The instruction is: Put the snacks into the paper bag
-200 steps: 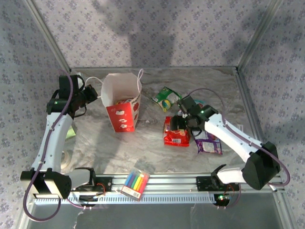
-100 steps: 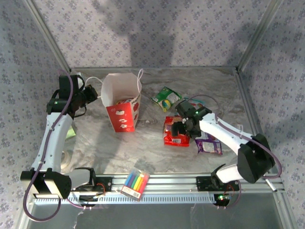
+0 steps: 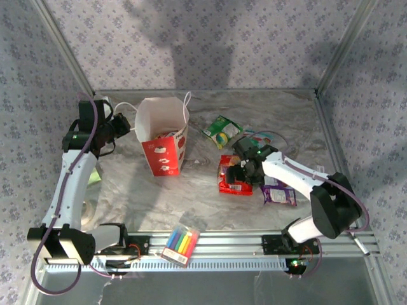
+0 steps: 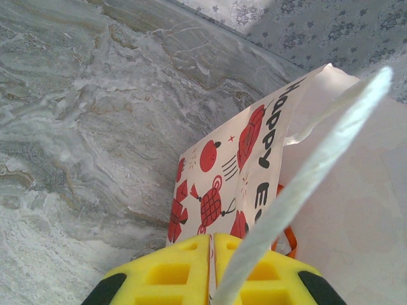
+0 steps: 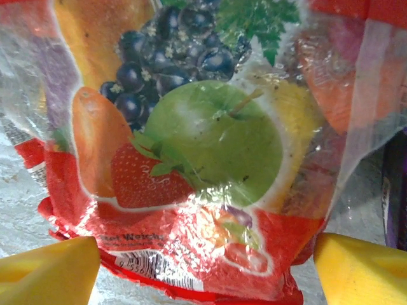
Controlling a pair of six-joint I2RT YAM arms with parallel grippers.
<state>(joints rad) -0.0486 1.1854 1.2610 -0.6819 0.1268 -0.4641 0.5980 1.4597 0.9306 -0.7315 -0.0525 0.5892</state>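
The white paper bag [image 3: 163, 141] with red prints stands open at the left of the table. My left gripper [image 3: 119, 128] is shut on its left handle; in the left wrist view the yellow fingers [image 4: 172, 273] pinch the white string handle [image 4: 318, 159], which crosses in front. A red snack packet [image 3: 234, 178] with fruit prints lies mid-table. My right gripper [image 3: 241, 169] hangs open just over it, its fingertips [image 5: 48, 273] on either side of the red packet [image 5: 191, 146]. A green packet [image 3: 221, 131] and a purple packet [image 3: 278, 192] lie nearby.
A clear box of coloured markers [image 3: 180, 244] rests on the front rail. Metal frame posts and patterned walls close in the table. The purple packet's edge [image 5: 398, 190] sits right beside my right finger. A sliver of orange [image 4: 290, 240] shows inside the bag.
My right gripper has come down and slightly left over the red packet, with its elbow swinging left. The left arm and the bag have not moved.
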